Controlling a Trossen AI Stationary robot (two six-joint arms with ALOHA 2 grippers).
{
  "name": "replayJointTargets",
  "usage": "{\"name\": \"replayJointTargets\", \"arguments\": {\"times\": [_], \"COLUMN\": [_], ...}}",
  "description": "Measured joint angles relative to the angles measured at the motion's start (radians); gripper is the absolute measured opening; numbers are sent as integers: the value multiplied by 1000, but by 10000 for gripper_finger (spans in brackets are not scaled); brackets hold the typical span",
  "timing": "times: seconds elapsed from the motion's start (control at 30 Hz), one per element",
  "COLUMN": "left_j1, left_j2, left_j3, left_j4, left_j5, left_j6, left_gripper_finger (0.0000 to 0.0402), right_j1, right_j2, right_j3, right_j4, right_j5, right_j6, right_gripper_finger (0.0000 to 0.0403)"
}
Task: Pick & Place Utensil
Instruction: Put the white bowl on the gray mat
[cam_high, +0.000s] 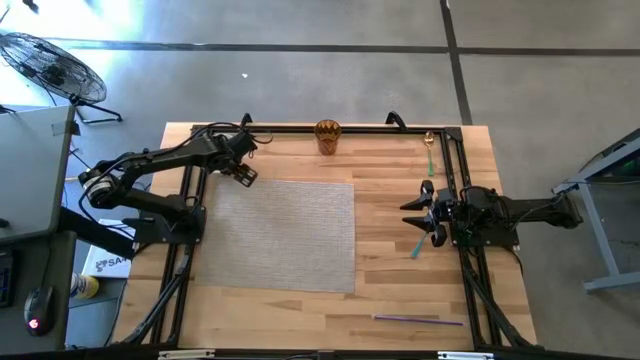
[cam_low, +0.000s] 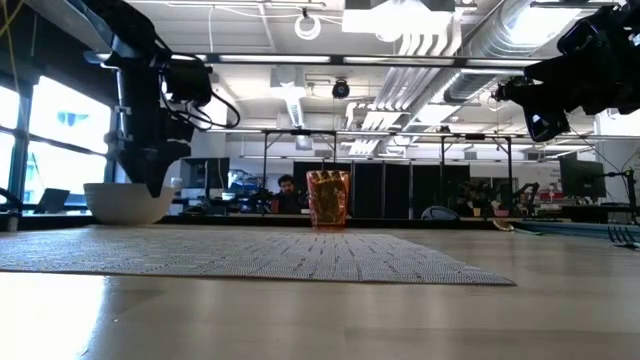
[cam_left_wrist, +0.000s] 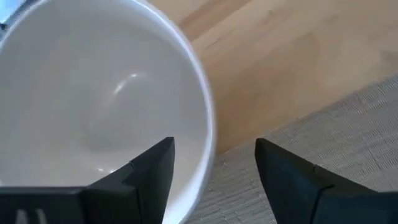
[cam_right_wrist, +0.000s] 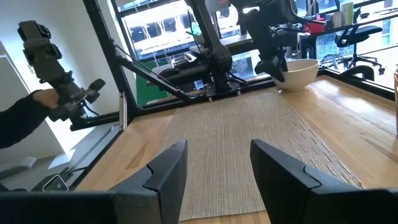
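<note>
Closest to me, along the front edge of the table (cam_high: 300, 310), lies a thin purple utensil (cam_high: 418, 319), flat on the wood with open board around it. Farther in, a teal utensil (cam_high: 417, 246) lies just beside the right gripper (cam_high: 418, 214), which hangs above the table's right side with its fingers (cam_right_wrist: 165, 177) apart and nothing between them. I judge both pieces light, stiff and smooth. Lying flat, they give little to get under, so I would take one across the middle of its handle and expect it to swivel if I pinch off-centre. The black frame rail (cam_high: 462, 270) runs close by on that side, so I have less room there than over the grey woven placemat (cam_high: 280, 235), which is bare and gives the widest free ground. Beyond its far left corner the left gripper (cam_high: 245, 172) is down at a white bowl (cam_left_wrist: 202, 106). One finger (cam_left_wrist: 152, 171) is inside, the other is outside, and the rim stands in the gap, not yet pinched as far as I can see. The bowl looks glazed, slippery and breakable. At the far edge stands an amber tumbler (cam_high: 328, 135), and a gold spoon (cam_high: 429, 146) lies near the far right corner, hard against the rail.
</note>
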Motion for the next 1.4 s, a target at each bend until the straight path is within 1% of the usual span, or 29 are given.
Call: {"name": "replayJointTargets", "arguments": {"times": [0.07, 0.13, 0.4, 0.57, 0.67, 0.9, 1.17, 1.23, 1.4], "left_j1": [0, 0, 0, 0, 0, 0, 0, 0, 0], "left_j2": [2, 6, 10, 10, 10, 10, 10, 10, 10], "left_j3": [0, 0, 0, 0, 0, 0, 0, -1, 19], "left_j4": [-4, -11, -14, -15, -18, -18, -14, -11, -26], "left_j5": [27, 31, -8, -7, 0, -4, -5, 2, 53], "left_j6": [3, 8, 29, 29, 38, 39, 42, 61, 83], "left_gripper_finger": [216, 216, 216, 210, 187, 101, 15, 7, 10], "right_j1": [0, 0, 0, 0, 0, 0, 0, 0, 0], "right_j2": [0, 0, 0, 0, 0, 0, 0, 0, 0], "right_j3": [0, 0, 0, 0, 0, 0, 0, 0, 0], "right_j4": [0, 0, 0, 0, 0, 0, 0, 0, 0], "right_j5": [0, 0, 0, 0, 0, 0, 0, 0, 0], "right_j6": [0, 0, 0, 0, 0, 0, 0, 0, 0], "right_gripper_finger": [170, 169, 170, 170, 170, 170, 170, 170, 169]}}
